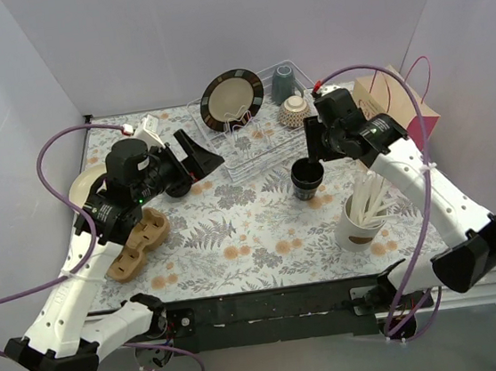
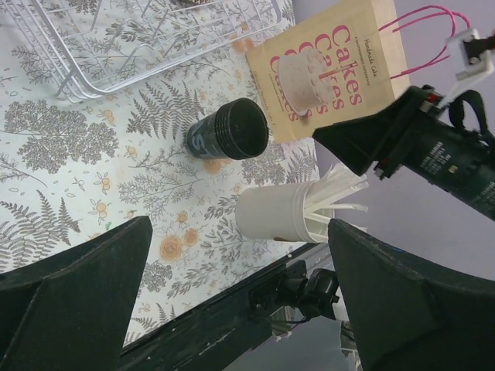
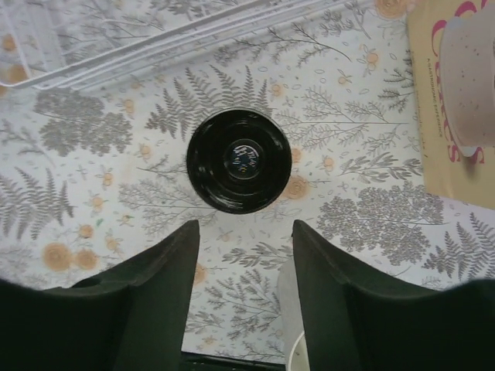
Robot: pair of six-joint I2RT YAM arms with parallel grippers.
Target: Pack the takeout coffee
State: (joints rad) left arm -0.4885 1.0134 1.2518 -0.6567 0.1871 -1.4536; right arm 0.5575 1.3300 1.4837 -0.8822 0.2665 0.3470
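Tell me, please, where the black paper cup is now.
In the top view, the black paper cup stands right of centre, under the right gripper, between the dish rack and the white cup of stirrers.

A dark-rimmed plate (image 1: 232, 99) stands upright in the wire rack (image 1: 262, 152).

The top view looks down from high behind the arm bases, which sit at its lower edge, and takes in the whole table (image 1: 237, 249). The left wrist view looks low and slantwise across the table toward its right side, from middle range. The right wrist view looks straight down, close over the cup (image 3: 239, 160). All three views share that cup. Both wrist views also catch the rack (image 2: 116, 54) corner at upper left and the bag (image 2: 332, 69).
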